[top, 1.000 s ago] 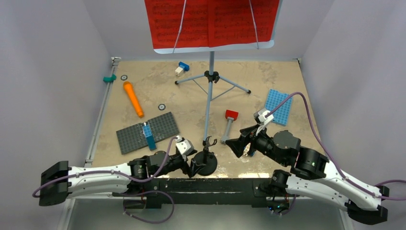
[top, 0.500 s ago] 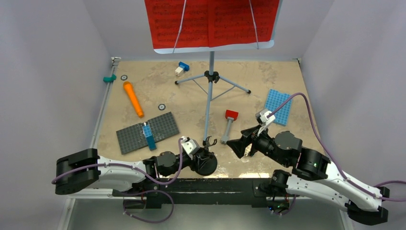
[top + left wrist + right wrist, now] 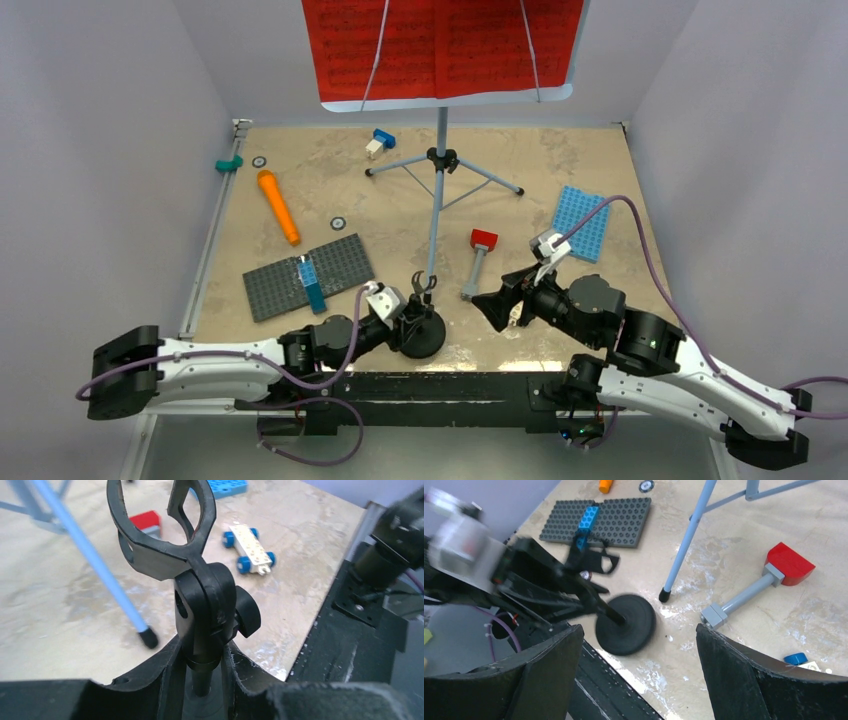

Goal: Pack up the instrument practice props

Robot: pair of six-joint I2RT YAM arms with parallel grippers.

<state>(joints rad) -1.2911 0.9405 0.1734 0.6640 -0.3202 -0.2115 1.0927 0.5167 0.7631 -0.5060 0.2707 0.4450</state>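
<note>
My L claw (image 3: 202,677) is clamped on the black mic stand (image 3: 424,334) stem, at the desk (image 3: 330,165) near edge by the music stand (image 3: 441,158) leg. R claw (image 3: 489,307) spread wide, holding nothing

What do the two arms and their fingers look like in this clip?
The left arm and right arm have white links and black joints. Each trails a purple cable and carries a small white camera housing at the wrist. The fingers are broad, matte black wedges.
</note>
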